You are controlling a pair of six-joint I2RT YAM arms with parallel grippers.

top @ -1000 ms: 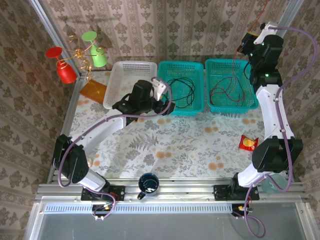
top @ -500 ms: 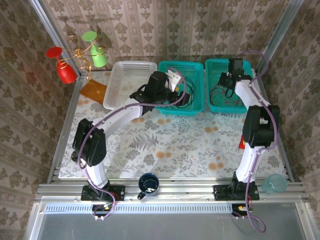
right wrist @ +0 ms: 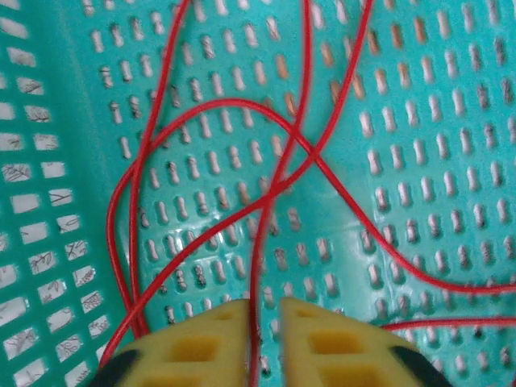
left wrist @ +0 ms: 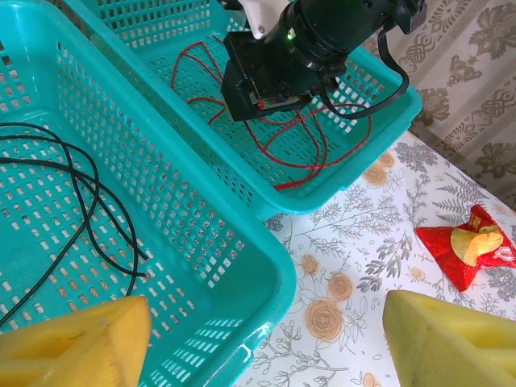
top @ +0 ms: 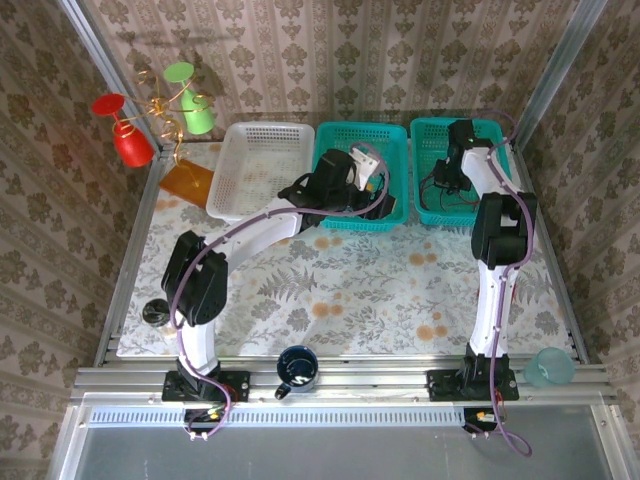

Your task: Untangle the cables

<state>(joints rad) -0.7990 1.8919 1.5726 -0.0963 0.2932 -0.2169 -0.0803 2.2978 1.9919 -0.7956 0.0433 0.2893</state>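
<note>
Red cables (right wrist: 274,185) lie in loose loops on the floor of the right teal basket (top: 470,125). My right gripper (right wrist: 264,310) hangs low over them, its yellow fingers slightly parted, open, with one red strand running up through the gap. In the left wrist view the same red cables (left wrist: 322,137) lie under the right arm's black wrist (left wrist: 306,40). Black cables (left wrist: 81,185) rest in the middle teal basket (left wrist: 242,266). My left gripper (left wrist: 266,339) is wide open and holds nothing, straddling that basket's near right corner. From above, the left gripper (top: 372,180) is over the middle basket.
A white basket (top: 262,140) stands left of the teal ones. A red snack packet (left wrist: 468,250) lies on the floral cloth to the right. A dark mug (top: 297,367) and a teal cup (top: 545,367) sit at the near rail. The gold wire stand (top: 160,110) is back left.
The right arm came down from high at the back into the right basket, and its shut jaws have parted slightly. The left arm swung right, from the middle teal basket's near left corner to its near right part.
</note>
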